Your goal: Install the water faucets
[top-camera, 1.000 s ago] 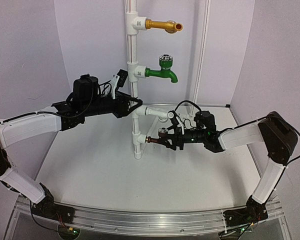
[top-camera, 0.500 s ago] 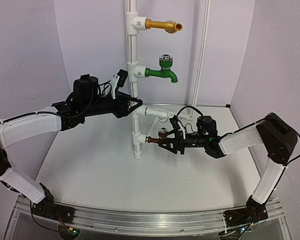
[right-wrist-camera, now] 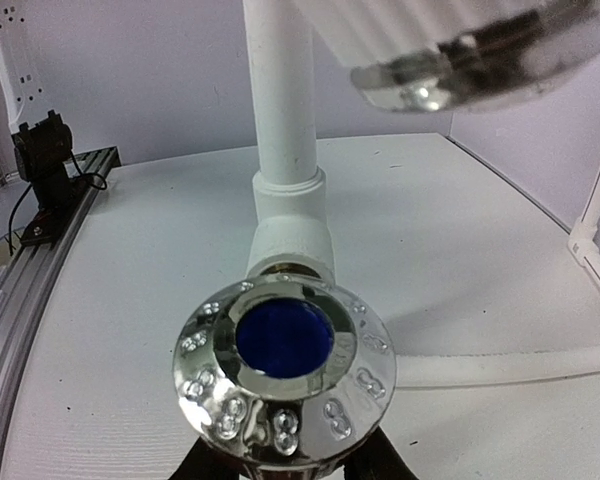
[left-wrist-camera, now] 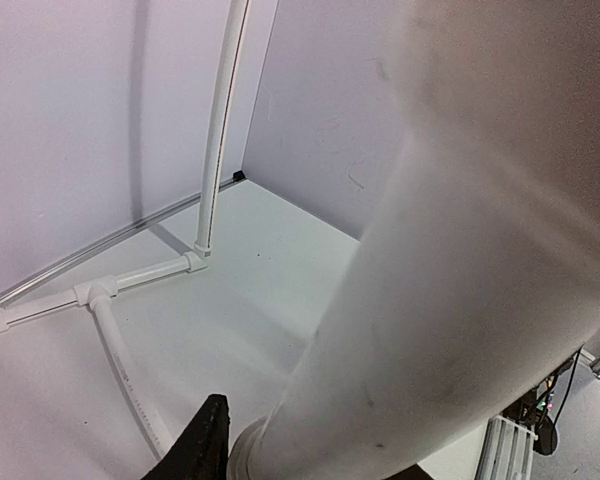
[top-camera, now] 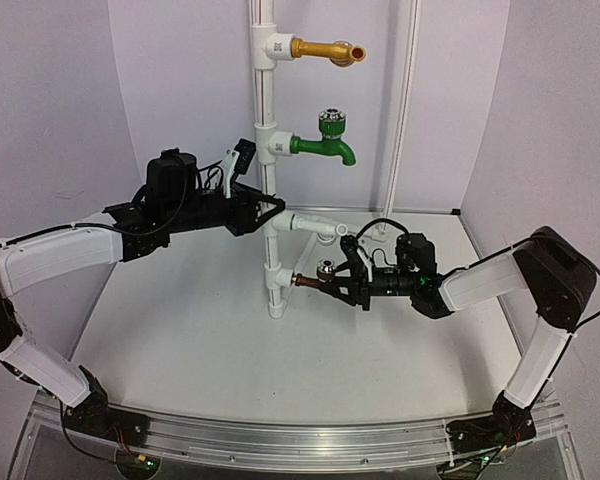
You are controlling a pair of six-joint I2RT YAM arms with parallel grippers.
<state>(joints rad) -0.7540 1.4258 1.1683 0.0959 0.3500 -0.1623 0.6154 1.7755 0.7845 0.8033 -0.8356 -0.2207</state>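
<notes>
Since one second ago: shows right claw (top-camera: 332, 280) rolled about its axis and eased slightly down. Clamps brown tap (top-camera: 315, 278) by the body, under silver knob (right-wrist-camera: 283, 368), jaws nearly closed. Holds tap stem at lowest tee (right-wrist-camera: 289, 235), just above counter (top-camera: 180, 330). Pinches pipe higher up with left claw (top-camera: 270, 213). Judged rigid, light, slick-plated; best gripped on body, never knob.

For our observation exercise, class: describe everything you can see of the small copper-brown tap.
The copper-brown tap is small, metallic-looking, topped by a round silver knob with a blue centre. It lies horizontal, its copper stem reaching the white fitting low on the white upright pipe; the right gripper clasps its body.
</notes>
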